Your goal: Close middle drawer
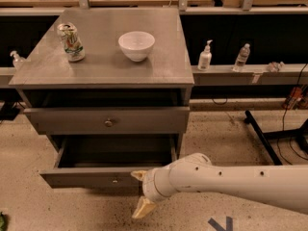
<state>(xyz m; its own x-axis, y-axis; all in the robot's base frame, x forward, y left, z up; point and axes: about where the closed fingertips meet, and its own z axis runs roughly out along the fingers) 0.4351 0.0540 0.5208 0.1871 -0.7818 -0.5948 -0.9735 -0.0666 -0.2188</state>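
our end effector (141,192) sits at lower centre, fingers spread, its upper fingertip (138,175) by the front of the middle drawer (86,178), which stands pulled out at lower left, beneath the surface (163,69) carrying a bowl (136,44) and can (71,42).

Matt grey metal middle drawer (82,178), dull brushed metal cabinet top (106,73), glossy white bowl (136,44), smooth cream-tipped gripper (141,192) at that drawer's front, fingers spread
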